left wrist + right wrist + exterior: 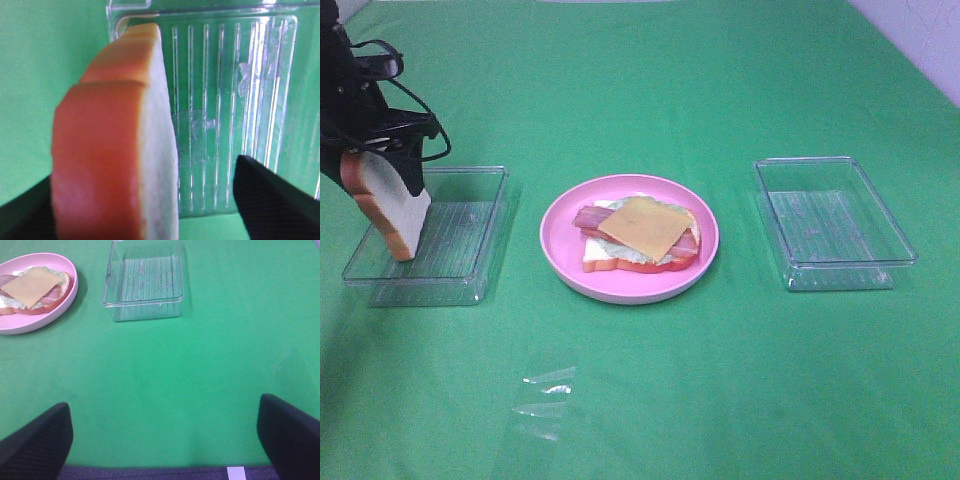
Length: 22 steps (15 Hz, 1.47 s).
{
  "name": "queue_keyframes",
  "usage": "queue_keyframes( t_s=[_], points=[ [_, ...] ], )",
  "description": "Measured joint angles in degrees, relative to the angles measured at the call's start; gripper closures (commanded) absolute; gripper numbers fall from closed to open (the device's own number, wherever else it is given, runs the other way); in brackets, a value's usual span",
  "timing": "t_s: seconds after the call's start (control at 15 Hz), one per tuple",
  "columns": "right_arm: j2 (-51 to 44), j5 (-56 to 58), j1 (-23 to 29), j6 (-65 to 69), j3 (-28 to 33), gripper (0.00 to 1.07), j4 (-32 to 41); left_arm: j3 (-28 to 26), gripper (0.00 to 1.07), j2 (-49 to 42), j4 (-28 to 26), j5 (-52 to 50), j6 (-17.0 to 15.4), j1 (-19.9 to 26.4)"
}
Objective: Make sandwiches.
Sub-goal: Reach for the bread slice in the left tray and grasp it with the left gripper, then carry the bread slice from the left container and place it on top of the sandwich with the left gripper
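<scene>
Sandwiches aren't finished: one bread slice (392,212) hangs upright in my left gripper (382,170), crust edge toward the wrist camera, white face turned sideways. In the left wrist view the bread slice (117,145) sits between the two black fingers (272,197); one finger is pressed at the crust side, the other I see a little apart from the white face, so I can't tell if the jaws are really clamped or just closing round it. Slice's lower corner is down inside the left clear tray (460,235), at its near-left part; touching the tray floor or not, can't tell.

My right gripper (165,440) is released, fingers spread wide over bare green cloth (720,380), holding nothing.

Further out: pink plate (565,270) at table centre carries the open stack (638,235), bottom bread, lettuce, bacon, cheese slice on top. Right clear tray (895,240) sits well apart to the plate's right. Some crumpled clear film (545,395) lies on the cloth nearer the front.
</scene>
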Motion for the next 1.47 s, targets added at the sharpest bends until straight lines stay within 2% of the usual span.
queue_keyframes(
  t_s=[0.53, 0.6, 0.67, 0.73, 0.8, 0.87, 1.33, 1.47],
  points=[
    [0.0, 0.0, 0.0, 0.0, 0.0, 0.12, 0.0, 0.0, 0.6, 0.0, -0.11, 0.0, 0.0, 0.0],
    [0.0, 0.0, 0.0, 0.0, 0.0, 0.12, 0.0, 0.0, 0.65, 0.0, -0.11, 0.0, 0.0, 0.0],
    [0.0, 0.0, 0.0, 0.0, 0.0, 0.12, 0.0, 0.0, 0.73, 0.0, -0.11, 0.0, 0.0, 0.0],
    [0.0, 0.0, 0.0, 0.0, 0.0, 0.12, 0.0, 0.0, 0.85, 0.0, -0.17, 0.0, 0.0, 0.0],
    [0.0, 0.0, 0.0, 0.0, 0.0, 0.12, 0.0, 0.0, 1.03, 0.0, -0.34, 0.0, 0.0, 0.0],
    [0.0, 0.0, 0.0, 0.0, 0.0, 0.12, 0.0, 0.0, 1.07, 0.0, -0.4, 0.0, 0.0, 0.0],
    [0.0, 0.0, 0.0, 0.0, 0.0, 0.12, 0.0, -0.34, 1.07, -2.92, -0.8, 0.46, 0.0, 0.0],
    [0.0, 0.0, 0.0, 0.0, 0.0, 0.12, 0.0, -0.69, 1.07, -6.25, -3.84, 0.74, 0.0, 0.0]
  ],
)
